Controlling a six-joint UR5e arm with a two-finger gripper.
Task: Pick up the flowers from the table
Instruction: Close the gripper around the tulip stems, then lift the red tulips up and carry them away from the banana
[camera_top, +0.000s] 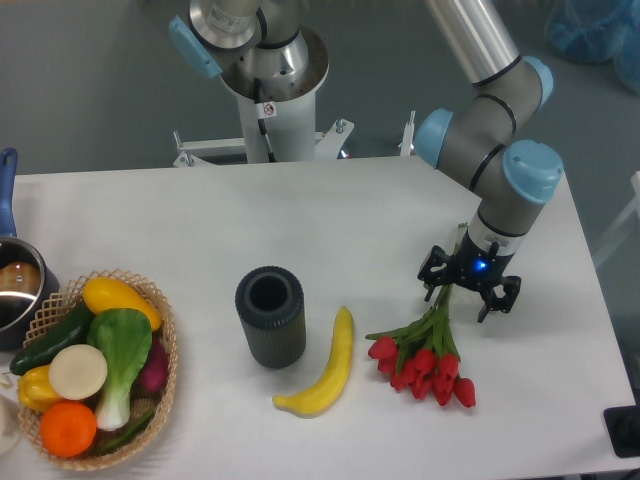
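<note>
- The jaws (469, 292) point down over the stem end of the flowers (425, 355), at the right side of the white desk (330, 215).
- They stand wide apart, one finger on each side of the green stems; whether either finger touches the stems cannot be told.
- A small blue light shows on the wrist just above the jaws.
- The flowers lie flat on the desk, stems running up under the jaws and the red buds fanned out below them and slightly to the left, nearer the front edge of the desk.
- A yellow banana (323, 369) lies on the desk to the left of the jaws and lower down, just beside the red buds but apart from them.
- A dark ribbed cup (270, 315) stands upright farther left of the jaws, beyond the banana, its open mouth facing up.
- Far to the left of the jaws, near the desk's left edge, a wicker basket (168, 362) holds vegetables and fruit, among them an orange, a yellow pepper, a green leafy vegetable and a dark green cucumber.
- A metal pot (18, 285) with a blue handle sits at the left edge, just beyond the basket.
- The arm's grey base (265, 70) stands behind the desk, up and to the left of the jaws.
</note>
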